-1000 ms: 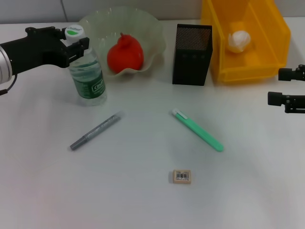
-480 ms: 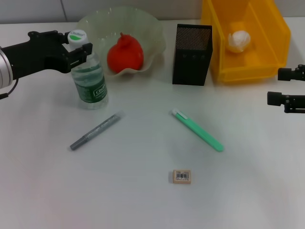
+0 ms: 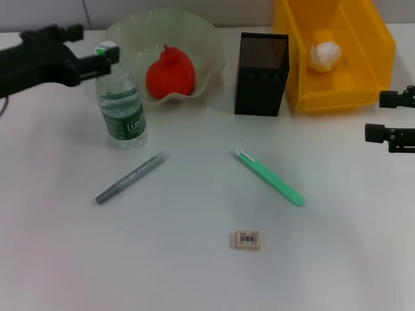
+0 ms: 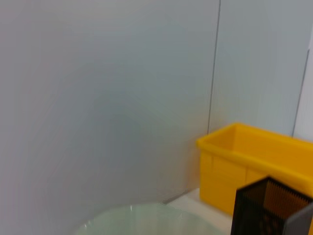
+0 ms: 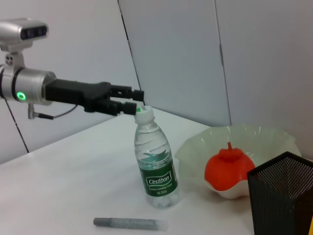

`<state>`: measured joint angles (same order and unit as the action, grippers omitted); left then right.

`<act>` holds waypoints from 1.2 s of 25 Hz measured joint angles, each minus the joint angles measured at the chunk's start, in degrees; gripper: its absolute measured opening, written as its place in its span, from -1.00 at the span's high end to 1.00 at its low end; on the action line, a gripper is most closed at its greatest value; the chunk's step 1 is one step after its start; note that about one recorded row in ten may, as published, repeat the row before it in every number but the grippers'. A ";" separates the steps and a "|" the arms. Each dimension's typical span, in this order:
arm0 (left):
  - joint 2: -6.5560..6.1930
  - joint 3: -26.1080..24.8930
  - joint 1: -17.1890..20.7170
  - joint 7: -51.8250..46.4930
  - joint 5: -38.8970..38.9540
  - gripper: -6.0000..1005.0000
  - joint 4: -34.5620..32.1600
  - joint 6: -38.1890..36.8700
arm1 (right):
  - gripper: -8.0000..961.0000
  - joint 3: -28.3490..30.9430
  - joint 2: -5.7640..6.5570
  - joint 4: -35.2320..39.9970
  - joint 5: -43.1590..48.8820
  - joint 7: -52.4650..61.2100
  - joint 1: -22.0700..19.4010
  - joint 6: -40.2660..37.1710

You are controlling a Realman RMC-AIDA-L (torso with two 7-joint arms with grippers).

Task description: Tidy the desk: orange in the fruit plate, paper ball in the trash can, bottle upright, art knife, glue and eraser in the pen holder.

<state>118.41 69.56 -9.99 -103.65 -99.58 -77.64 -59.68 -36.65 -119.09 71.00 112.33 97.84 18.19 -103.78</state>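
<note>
Bottle: the bottle stood upright on the counter, just in front of the fruit plate; clear plastic, dark green label, white cap, part full of water.
Left gripper: the left gripper hung level with the cap, its jaws parted and holding nothing, apparently because the bottle no longer needed support.
Right gripper: the right gripper waited at the counter's right edge near the trash can, jaws spread and empty.
Orange: the orange sat inside the fruit plate, its knob pointing up.
Paper ball: the paper ball lay in the yellow trash can.
Pen holder: the pen holder stood between plate and trash can, seemingly awaiting its contents.
Left to tidy: the glue, the art knife and the eraser lay flat on the counter, well apart from one another.
</note>
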 joint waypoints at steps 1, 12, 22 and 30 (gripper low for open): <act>0.00 -1.63 0.00 0.39 0.93 -0.48 0.00 -1.99 | -0.70 -0.01 0.00 0.36 0.00 0.08 0.00 -0.10; -0.31 -26.83 -0.32 16.97 6.46 -0.61 13.10 -35.23 | -0.69 -21.94 0.00 23.35 13.82 23.83 4.73 -1.18; -3.31 -32.68 1.24 29.48 5.69 -0.60 28.45 -44.25 | -0.70 -34.33 -0.10 9.22 35.53 50.22 26.65 2.62; -3.38 -32.82 1.48 30.20 4.61 -0.60 29.10 -44.32 | -0.70 -41.21 -0.48 -18.18 36.57 53.34 39.68 16.54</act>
<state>115.03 36.74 -8.51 -73.45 -94.98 -48.54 -104.01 -77.86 -119.58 52.82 148.90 151.18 57.87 -87.24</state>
